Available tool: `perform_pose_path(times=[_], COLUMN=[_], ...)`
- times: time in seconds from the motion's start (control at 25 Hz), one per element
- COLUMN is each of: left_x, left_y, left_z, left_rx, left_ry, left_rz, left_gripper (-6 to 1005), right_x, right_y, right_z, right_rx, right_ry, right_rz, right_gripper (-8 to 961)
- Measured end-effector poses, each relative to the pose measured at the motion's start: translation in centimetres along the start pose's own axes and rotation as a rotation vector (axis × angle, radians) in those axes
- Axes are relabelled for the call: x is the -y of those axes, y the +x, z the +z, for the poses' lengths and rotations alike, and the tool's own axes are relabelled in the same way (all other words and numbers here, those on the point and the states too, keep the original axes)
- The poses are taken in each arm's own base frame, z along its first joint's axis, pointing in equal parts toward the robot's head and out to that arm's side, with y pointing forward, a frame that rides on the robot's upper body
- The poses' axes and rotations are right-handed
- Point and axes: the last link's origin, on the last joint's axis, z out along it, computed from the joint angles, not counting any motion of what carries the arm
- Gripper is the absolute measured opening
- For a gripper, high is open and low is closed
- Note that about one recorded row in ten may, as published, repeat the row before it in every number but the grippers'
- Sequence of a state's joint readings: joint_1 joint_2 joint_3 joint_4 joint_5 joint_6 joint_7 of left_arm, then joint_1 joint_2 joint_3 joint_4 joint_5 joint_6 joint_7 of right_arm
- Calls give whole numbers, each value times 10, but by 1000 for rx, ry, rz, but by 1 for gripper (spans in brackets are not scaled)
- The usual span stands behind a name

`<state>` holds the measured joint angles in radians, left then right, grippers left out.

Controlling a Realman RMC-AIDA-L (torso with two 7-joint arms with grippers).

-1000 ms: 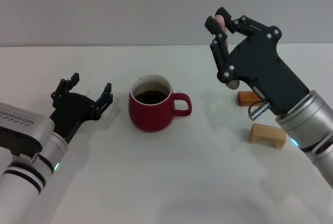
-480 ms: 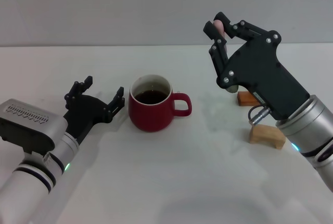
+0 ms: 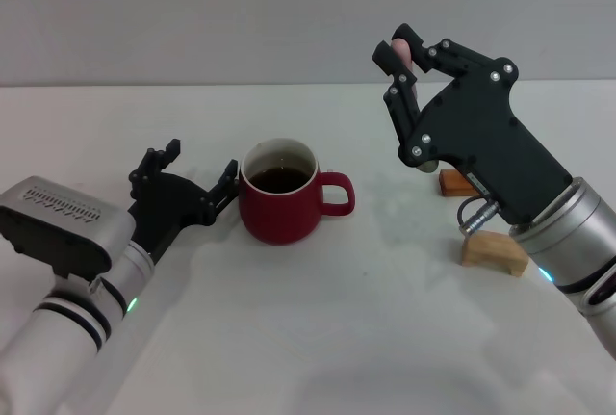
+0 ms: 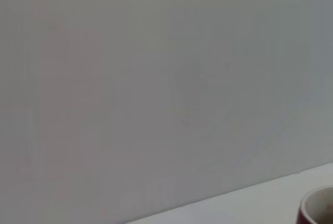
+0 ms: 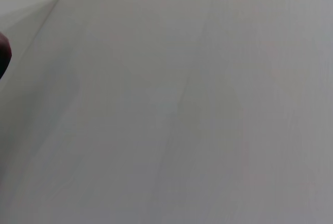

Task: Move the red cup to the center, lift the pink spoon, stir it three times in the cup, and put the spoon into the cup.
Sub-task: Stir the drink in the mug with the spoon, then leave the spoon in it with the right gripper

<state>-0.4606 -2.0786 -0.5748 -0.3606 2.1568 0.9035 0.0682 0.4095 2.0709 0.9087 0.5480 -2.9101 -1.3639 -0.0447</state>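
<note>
The red cup (image 3: 279,208) stands upright on the white table (image 3: 318,338), handle to the right, with dark liquid inside. Its rim also shows at a corner of the left wrist view (image 4: 317,209). My left gripper (image 3: 200,162) is open, low on the table just left of the cup, its nearer fingertip close to the cup's wall. My right gripper (image 3: 395,70) is raised to the right of the cup and above it, shut on the pink spoon (image 3: 400,48). The pink handle end shows between the fingers; a grey end shows below the palm.
A reddish-brown block (image 3: 456,182) and a tan wooden block (image 3: 494,251) lie on the table at the right, under my right arm. A grey wall stands behind the table. The right wrist view shows mostly that wall.
My left gripper has moved right across the table, up to the cup's left side. My right gripper with the spoon has shifted slightly left. The cup has not moved.
</note>
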Motion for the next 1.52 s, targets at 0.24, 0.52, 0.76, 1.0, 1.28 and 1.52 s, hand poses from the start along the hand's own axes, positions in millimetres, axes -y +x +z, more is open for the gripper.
perform_pose_path(times=[0.24, 0.52, 0.76, 1.0, 1.28, 1.52], left_x=[-5, -14, -25, -29, 2, 29], left_y=[2, 4, 8, 9, 2, -6], left_z=[3, 5, 7, 7, -9, -27], left_rx=[1, -6, -16, -20, -38, -55], left_ry=[-25, -58, -101, -115, 31, 157], left_rz=[5, 3, 5, 4, -41, -69], left_gripper=[833, 834, 834, 834, 834, 834], right_x=[0, 0, -1, -1, 2, 8], right_y=[0, 0, 0, 0, 6, 13], right_z=[0, -1, -1, -1, 10, 31], right_rx=[0, -1, -1, -1, -18, -39], right_ry=[0, 1, 1, 0, -29, -79], right_rz=[1, 1, 3, 3, -12, 59], right_gripper=[134, 134, 134, 134, 134, 134])
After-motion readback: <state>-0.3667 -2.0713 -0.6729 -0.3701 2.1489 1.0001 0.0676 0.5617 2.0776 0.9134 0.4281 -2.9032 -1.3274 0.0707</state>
